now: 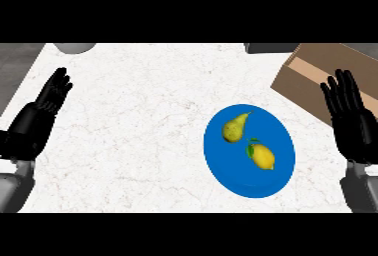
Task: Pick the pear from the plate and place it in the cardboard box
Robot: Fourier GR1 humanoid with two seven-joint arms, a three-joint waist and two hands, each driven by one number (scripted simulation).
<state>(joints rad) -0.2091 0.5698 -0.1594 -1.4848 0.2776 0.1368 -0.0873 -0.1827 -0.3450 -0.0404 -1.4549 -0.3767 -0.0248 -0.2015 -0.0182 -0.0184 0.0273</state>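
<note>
Head view: left hand [37, 117] and right hand [354, 117] rest flat-fingered, empty; pear [235, 128] on plate [225, 170]

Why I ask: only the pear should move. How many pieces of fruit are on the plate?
2. The pear lies on the upper left of the blue plate; a lemon lies just below and right of it, near the middle. Nothing seems hidden.
</note>
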